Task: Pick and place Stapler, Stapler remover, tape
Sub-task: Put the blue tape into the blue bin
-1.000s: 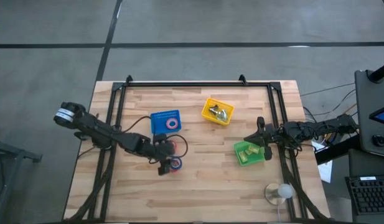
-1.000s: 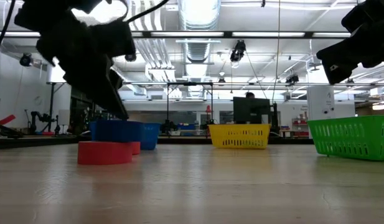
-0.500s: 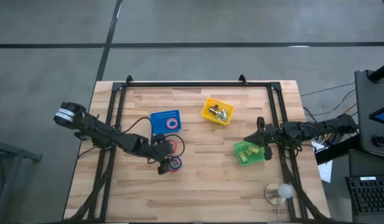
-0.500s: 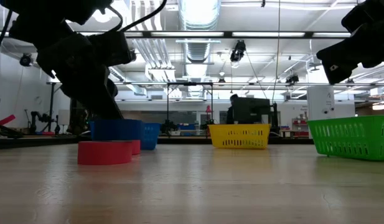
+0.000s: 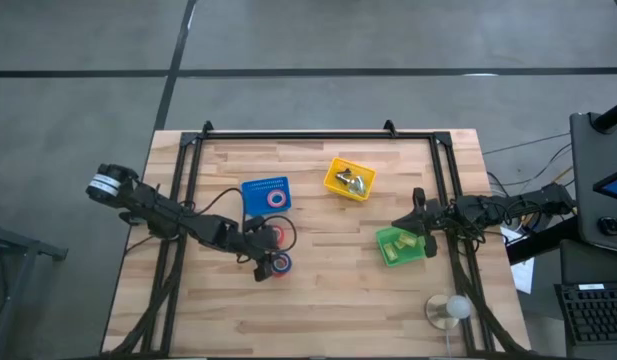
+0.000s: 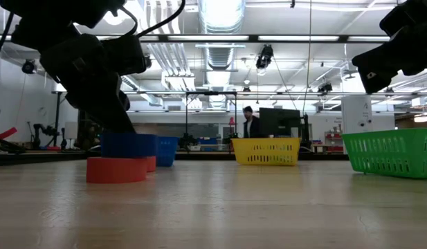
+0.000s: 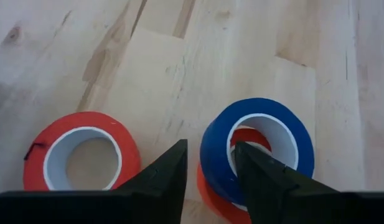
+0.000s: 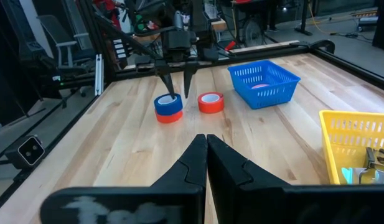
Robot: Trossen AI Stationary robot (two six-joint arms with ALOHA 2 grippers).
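- The left tool (image 7: 210, 168) is hanging low over the tabletop (image 5: 318, 300) with its two fingers parted. One finger (image 7: 257, 171) is reaching down inside the hole of the blue tape roll (image 7: 257, 146), and the other (image 7: 167, 171) is sitting just outside that roll's wall, in the gap toward the neighbouring roll. It is straddling the wall, not yet pinching it.
- That stance looks chosen for a ring: gripping across one wall is needing only a narrow opening, whereas spanning the whole roll would need a wide one.
- The blue roll is lying stacked on a red roll (image 7: 207, 190), offset so the lower one is peeking out at the edge (a close here may well lift only the top ring).
- Just beside the outer finger, a second red tape roll (image 7: 83, 155) is lying flat and apart from the stack, clear of the fingers.
- Farther out from the tool, the blue basket (image 5: 265, 196) is already holding a reddish ring, so it is probably the tape's destination.
- Beyond that, the yellow basket (image 5: 349, 179) is carrying metal pieces and the green basket (image 5: 403, 246) pale green items.
- The right tool (image 8: 206, 144) is waiting at the green basket, its fingers pressed together on nothing.
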